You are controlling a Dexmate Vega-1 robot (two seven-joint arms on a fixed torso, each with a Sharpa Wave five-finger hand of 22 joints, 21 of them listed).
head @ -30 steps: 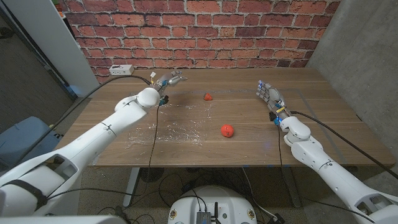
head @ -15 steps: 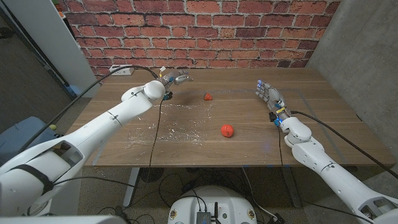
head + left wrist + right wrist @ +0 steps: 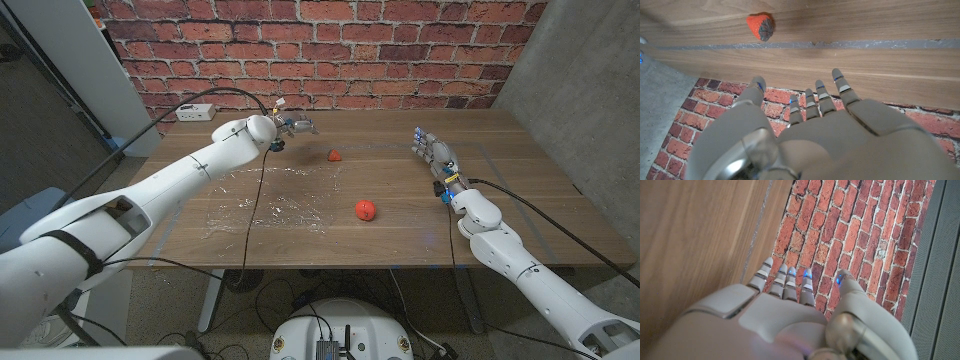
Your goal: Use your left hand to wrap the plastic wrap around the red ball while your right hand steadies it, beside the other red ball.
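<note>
Two red balls sat on the bench (image 3: pixel 500 250): a round red ball (image 3: pixel 366 209) near the middle, at the right edge of the plastic wrap (image 3: pixel 275 205), which lay spread and crinkled on the wood, and a smaller, less regular other red ball (image 3: pixel 335 155) farther back. The left hand (image 3: pixel 292 125) was raised at the far side of the bench, fingers (image 3: pixel 840 85) apart and holding nothing, just left of the farther ball and well apart from the round one, which lay toward the robot and to the right of those fingers. In the left wrist view the farther ball (image 3: pixel 760 26) appeared beyond the fingertips, with a dark patch on one side. The right hand (image 3: pixel 432 152) stood out at the right, its fingers (image 3: pixel 782 277) extended and empty, with the round ball toward the robot and leftward of it. By my judgement the two hands were about equally far from that ball. A sheet so clear made its edges hard to trace, and whether it reached under the round ball could not be made out.
</note>
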